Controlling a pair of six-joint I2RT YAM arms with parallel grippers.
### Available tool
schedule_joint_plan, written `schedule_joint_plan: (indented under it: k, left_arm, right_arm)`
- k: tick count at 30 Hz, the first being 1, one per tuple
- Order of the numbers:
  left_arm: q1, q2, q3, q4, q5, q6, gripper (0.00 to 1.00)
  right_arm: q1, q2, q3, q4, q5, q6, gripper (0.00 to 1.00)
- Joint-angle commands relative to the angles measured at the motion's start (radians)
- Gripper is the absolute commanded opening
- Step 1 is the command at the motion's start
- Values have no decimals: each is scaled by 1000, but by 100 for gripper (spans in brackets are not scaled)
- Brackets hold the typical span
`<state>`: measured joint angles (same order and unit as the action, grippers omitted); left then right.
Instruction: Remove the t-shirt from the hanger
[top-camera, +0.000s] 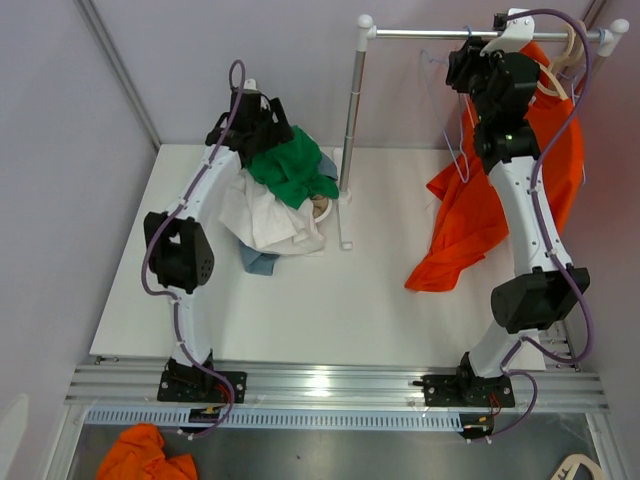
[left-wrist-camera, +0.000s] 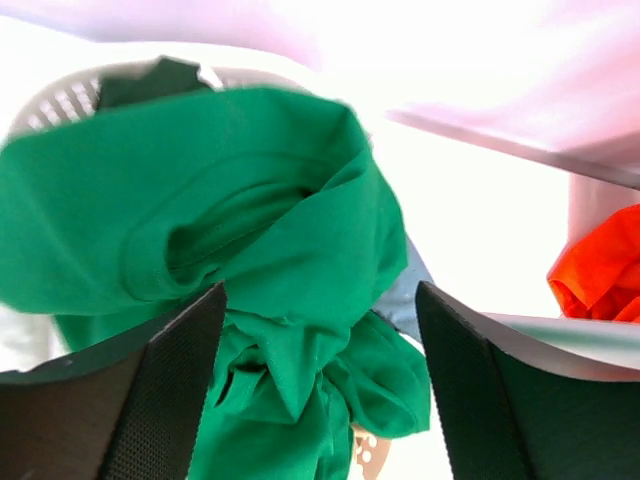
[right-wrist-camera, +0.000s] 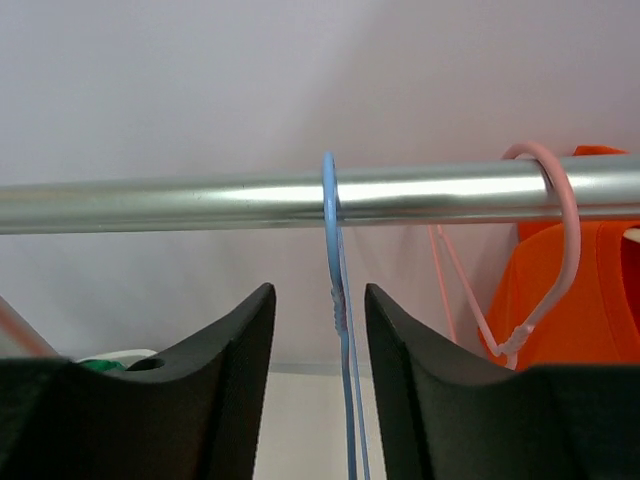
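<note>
A green t-shirt lies crumpled on top of a clothes pile, off any hanger. My left gripper hovers just over it. In the left wrist view that left gripper is open wide, and green t-shirt folds lie loose between its fingers. A bare blue hanger hangs from the metal rail. My right gripper is up at the rail. In the right wrist view the right gripper is open around the blue hanger, and neither finger touches it.
The pile sits in a white perforated basket over white cloth. An orange t-shirt behind a bare pink hanger drapes from the rail's right end to the table. The rack's upright pole stands mid-table. Orange cloth lies below the front edge.
</note>
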<state>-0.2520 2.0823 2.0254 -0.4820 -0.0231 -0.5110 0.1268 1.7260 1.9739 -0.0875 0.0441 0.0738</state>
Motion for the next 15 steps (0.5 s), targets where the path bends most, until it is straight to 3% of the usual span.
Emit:
schedule_joint_plan:
  k: [1, 4, 5, 7, 12, 15]
  left_arm:
    - [-1, -143, 49, 16, -41, 57, 83]
    - [-19, -218, 3, 29, -67, 81, 97]
    - [-23, -240, -22, 40, -70, 88, 99]
    - [-32, -307, -78, 48, -61, 100, 99]
    - [-46, -474, -204, 78, -23, 126, 100]
    - [-50, -618, -365, 135, 9, 134, 99]
  right_arm:
    - [-4, -51, 39, -40, -6, 0, 46]
    - [-4, -83, 33, -76, -10, 6, 65]
    - [-6, -94, 26, -95, -9, 7, 83]
    - [-6, -126, 4, -104, -9, 20, 98]
    - [-3, -279, -147, -109, -15, 50, 100]
    - [5, -374, -223, -141, -16, 69, 99]
